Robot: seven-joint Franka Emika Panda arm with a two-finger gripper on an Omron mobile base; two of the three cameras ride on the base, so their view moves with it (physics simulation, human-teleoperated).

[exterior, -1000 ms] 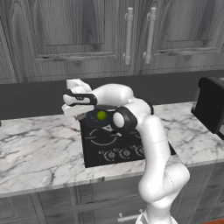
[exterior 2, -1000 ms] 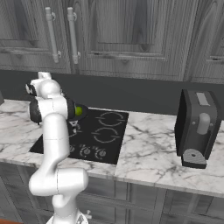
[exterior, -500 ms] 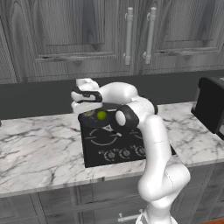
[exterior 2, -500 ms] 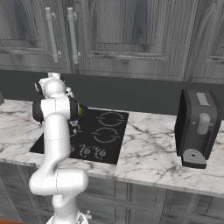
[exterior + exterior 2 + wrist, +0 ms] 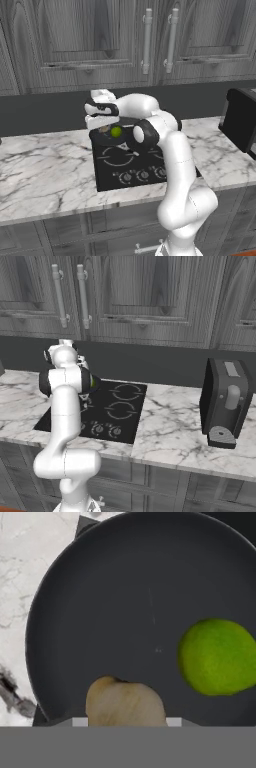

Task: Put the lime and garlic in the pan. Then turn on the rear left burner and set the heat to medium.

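Holding one garlic (image 5: pixel 125 703); one lime (image 5: pixel 218 656) in one pan (image 5: pixel 115 602)

Pan (image 5: pixel 125 587) matt black, smooth; lime (image 5: pixel 217 657) slightly pebbled; garlic (image 5: pixel 125 704) papery tan; counter (image 5: pixel 45 165) veined marble.

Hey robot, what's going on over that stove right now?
Fingers shut on garlic, above pan. Lime already in pan. Nothing in the way.

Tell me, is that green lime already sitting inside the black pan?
Yes, the hand view shows the lime resting on the dark floor of the pan, well within its rim.
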